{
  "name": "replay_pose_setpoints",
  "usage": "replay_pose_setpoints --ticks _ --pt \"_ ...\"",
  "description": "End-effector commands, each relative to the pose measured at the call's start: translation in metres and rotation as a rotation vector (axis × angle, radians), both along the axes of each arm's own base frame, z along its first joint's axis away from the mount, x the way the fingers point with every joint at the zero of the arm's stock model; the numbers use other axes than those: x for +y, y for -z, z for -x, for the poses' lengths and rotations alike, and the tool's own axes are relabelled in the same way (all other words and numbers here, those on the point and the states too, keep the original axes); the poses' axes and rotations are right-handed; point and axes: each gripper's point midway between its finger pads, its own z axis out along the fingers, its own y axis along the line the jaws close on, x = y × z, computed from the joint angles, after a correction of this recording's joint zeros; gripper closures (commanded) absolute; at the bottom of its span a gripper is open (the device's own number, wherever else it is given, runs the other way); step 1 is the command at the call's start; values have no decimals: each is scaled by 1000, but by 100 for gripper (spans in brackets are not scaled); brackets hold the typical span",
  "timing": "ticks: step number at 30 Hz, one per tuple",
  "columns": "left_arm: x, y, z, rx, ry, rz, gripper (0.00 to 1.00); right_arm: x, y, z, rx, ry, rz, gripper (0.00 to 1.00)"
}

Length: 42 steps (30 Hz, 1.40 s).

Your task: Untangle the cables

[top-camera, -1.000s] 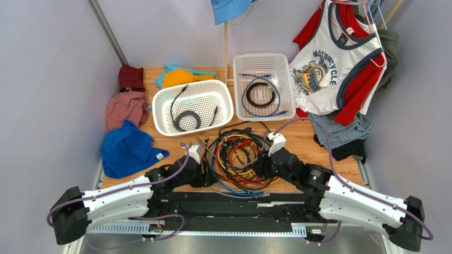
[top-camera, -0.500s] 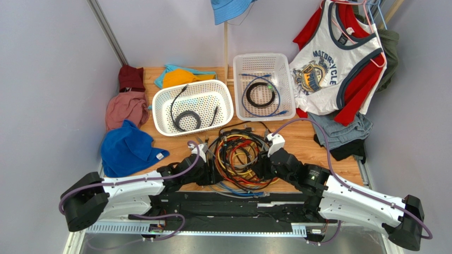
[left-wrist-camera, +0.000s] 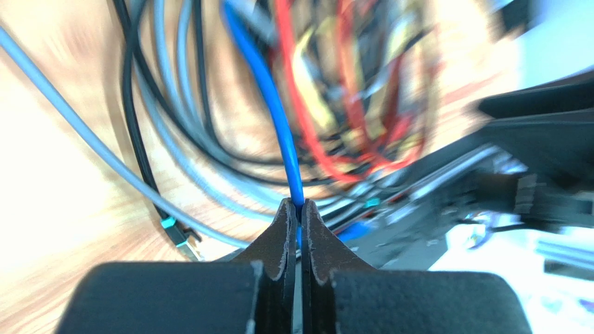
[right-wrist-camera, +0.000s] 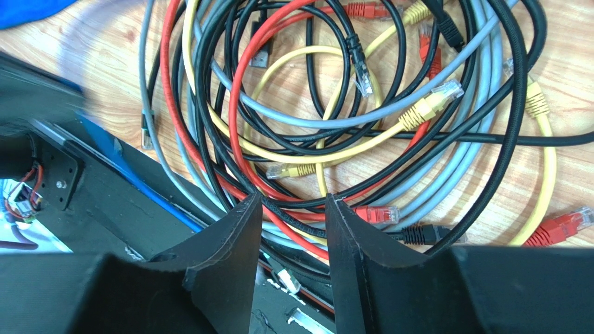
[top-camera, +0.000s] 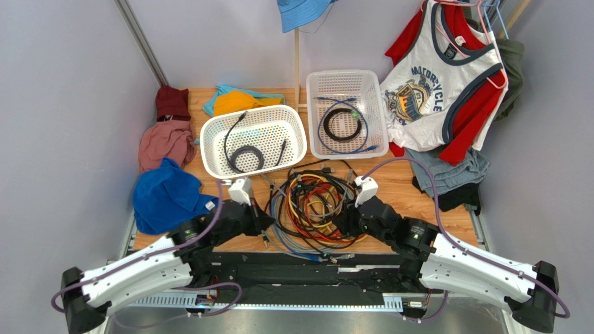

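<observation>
- Where the two arms reach onto the near part of the wooden table [top-camera: 397, 182], the cables [top-camera: 314, 205] lie flat on the wood between the grippers. They form one loose coiled bundle of black, grey, red, yellow, orange and blue cords.
- Left gripper [left-wrist-camera: 295, 207]: at the bundle's 8 o'clock edge. Its fingers are pressed together, pinching a blue cable [left-wrist-camera: 268, 90] that runs from the tips toward 11 o'clock in the wrist view. Grey and black cords lie on the wood beside it. That view is blurred.
- Right gripper [right-wrist-camera: 293, 209]: at the bundle's 4 o'clock edge, fingers spread. A red cable [right-wrist-camera: 232, 118] and black cords cross the gap. Contact with the fingers cannot be told.
- Right wrist view: yellow, red, black and clear plug ends are visible, and the loops overlap throughout.
- Left white basket [top-camera: 253, 110]: at 10 o'clock from the bundle and apart from it. It holds a partly coiled black cable [top-camera: 237, 156].
- Right white basket [top-camera: 345, 73]: at 1 o'clock from the bundle. It holds a black coil [top-camera: 325, 125] with a blue cord looped around it.
- Blue cloth [top-camera: 164, 195]: at 9 o'clock from the bundle, on the table's left edge. A pink cloth [top-camera: 164, 142] and a dark red cloth [top-camera: 171, 102] lie beyond it.
- Printed sleeveless shirt [top-camera: 436, 83]: hangs at 2 o'clock, far right.
</observation>
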Motion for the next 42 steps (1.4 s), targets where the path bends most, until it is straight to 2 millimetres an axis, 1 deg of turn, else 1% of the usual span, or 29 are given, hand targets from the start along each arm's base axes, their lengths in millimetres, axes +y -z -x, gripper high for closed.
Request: replay_pose_setpoints --ticks 1,2,3,4,5,7,8,12,13,18,19,20,21,22,26,28,29,31,32,33,34,35,36,37,38,39,40,41,42 --pt "43 -65 -5 -183 -72 -15 100 -2 -24 -4 -56 16 -49 58" --pt "49 -85 -6 -220 -84 5 100 -3 -28 -5 -65 20 -55 58" --pt "57 -95 -7 -244 -105 5 100 -2 -34 -5 -75 19 -69 59" --pt "67 -98 -5 -250 -118 -17 100 -4 -39 -5 -86 20 -80 59" --pt "72 -117 -5 -278 -127 -4 100 -4 -43 -4 -93 17 -90 59" --pt "85 -124 -6 -289 -154 -46 100 -6 -52 -5 -112 23 -109 59" --pt "88 -139 -7 -314 -162 -42 100 -8 -54 -5 -119 28 -116 59" --pt "99 -167 -13 -366 -200 -78 100 -12 -63 -5 -142 34 -142 59" --pt "99 -180 -15 -380 -200 -74 100 -13 -63 -4 -142 32 -142 59" --pt "97 -215 -28 -462 -209 -125 100 -19 -66 -3 -157 39 -148 60" --pt "99 -230 -30 -494 -211 -122 100 -20 -68 -3 -162 43 -151 60" --pt "100 -237 -32 -510 -220 -128 100 -22 -72 -3 -173 46 -162 60" --pt "96 -244 -36 -524 -219 -131 100 -23 -73 -2 -177 43 -166 60" --pt "97 -258 -37 -555 -221 -125 100 -24 -75 -3 -182 47 -168 60" --pt "89 -291 -50 -625 -249 -116 100 -29 -82 -4 -205 61 -180 60" --pt "77 -299 -59 -642 -243 -127 100 -35 -86 -5 -217 86 -191 61" --pt "66 -307 -63 -660 -229 -102 100 -38 -88 -5 -223 97 -195 61" --pt "38 -311 -74 -666 -173 -120 100 -46 -97 -5 -245 122 -226 61" --pt "16 -305 -85 -654 -147 -147 100 -49 -101 -5 -256 133 -239 61" --pt "7 -318 -89 -675 -133 -134 100 -53 -104 -5 -265 143 -250 61" --pt "-7 -319 -93 -679 -97 -133 100 -59 -110 -5 -283 157 -269 61" --pt "-29 -311 -106 -673 -76 -159 100 -62 -113 -4 -292 163 -279 61" --pt "-35 -324 -113 -689 -80 -147 100 -64 -115 -4 -298 166 -280 61" --pt "-47 -325 -119 -688 -53 -138 100 -67 -117 -4 -306 173 -284 61" --pt "-66 -315 -133 -671 -34 -152 100 -67 -117 -4 -304 174 -280 61" --pt "-69 -328 -143 -680 -45 -121 100 -69 -115 -4 -300 177 -271 61" --pt "-81 -329 -148 -677 -10 -100 100 -70 -114 -4 -295 188 -268 61" --pt "-98 -315 -163 -654 8 -122 100 -71 -112 -5 -289 195 -260 61" --pt "-101 -331 -172 -675 1 -102 100 -73 -110 -6 -287 208 -254 61"
